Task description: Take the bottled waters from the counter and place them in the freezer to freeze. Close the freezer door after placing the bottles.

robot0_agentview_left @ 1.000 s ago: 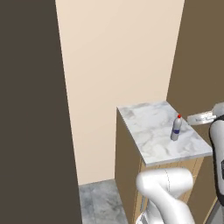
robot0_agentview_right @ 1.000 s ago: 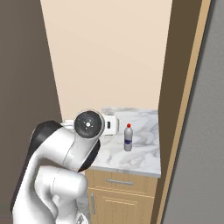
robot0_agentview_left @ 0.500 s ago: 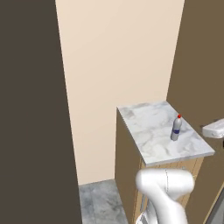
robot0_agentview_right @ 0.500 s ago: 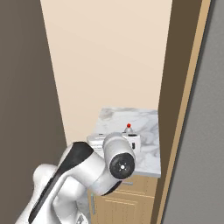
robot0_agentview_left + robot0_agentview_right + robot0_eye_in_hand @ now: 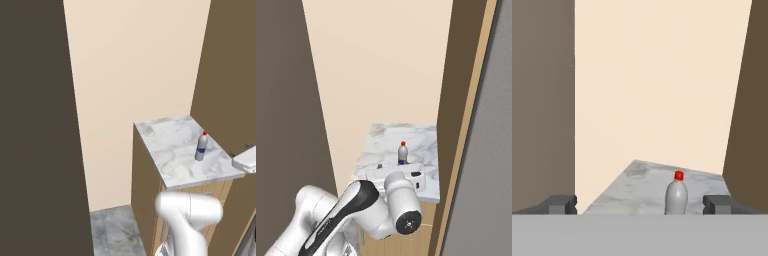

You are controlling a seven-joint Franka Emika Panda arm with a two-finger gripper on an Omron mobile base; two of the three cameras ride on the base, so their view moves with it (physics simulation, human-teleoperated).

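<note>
One bottled water (image 5: 201,146) with a red cap and a blue label stands upright on the marble counter (image 5: 170,150), near its right side. It shows again in the right base view (image 5: 402,153) and the hand view (image 5: 676,196). My gripper (image 5: 641,205) is open and empty, hovering at the counter's near edge and facing the bottle. The bottle stands some way ahead of the fingertips (image 5: 562,204), a little right of their middle. From the right base, the gripper (image 5: 398,170) sits just in front of the bottle. The freezer and its door are out of view.
A cream wall (image 5: 135,75) rises behind the counter. A tall dark brown panel (image 5: 35,125) stands on the left and a brown cabinet side (image 5: 466,100) on the right. A grey panel (image 5: 486,190) lines the far right. Grey marbled floor (image 5: 115,230) lies left of the counter.
My arm has swung down and towards the counter's near edge, lowering the hand in front of the bottle. The bottle has not moved and the jaws have stayed open.
</note>
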